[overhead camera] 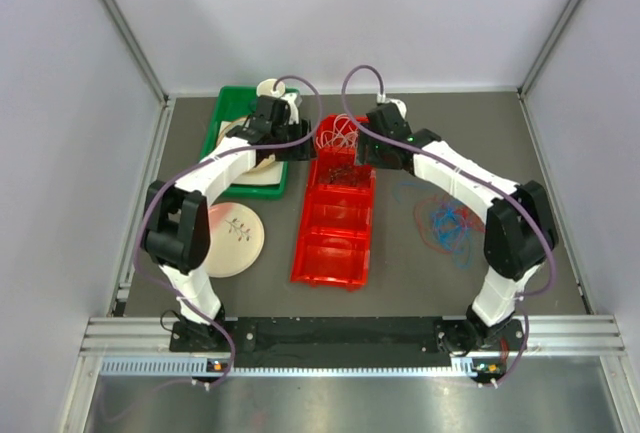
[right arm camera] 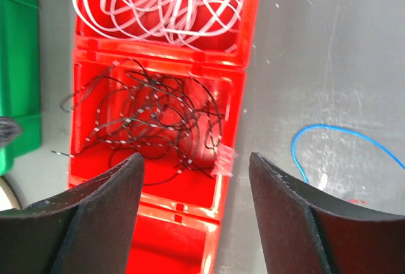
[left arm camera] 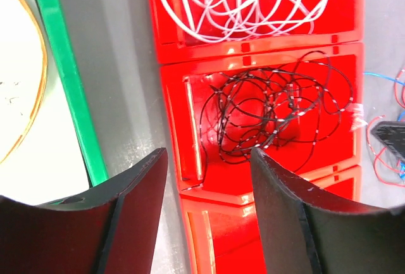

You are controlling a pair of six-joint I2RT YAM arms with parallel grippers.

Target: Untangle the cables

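Observation:
The red tray has several compartments in a row. White cables fill its far compartment and black cables lie in a loose heap in the one in front of it. A tangle of blue and red cables rests on the table to the right. My left gripper hangs open over the tray's left rim, just short of the black cables. Over the right rim my right gripper is also open, with the black cables ahead and a blue cable to its right. Neither gripper holds anything.
A green tray at the back left holds a beige plate and a white cup. A pale plate lies on the table left of the red tray. Walls close in the table on three sides.

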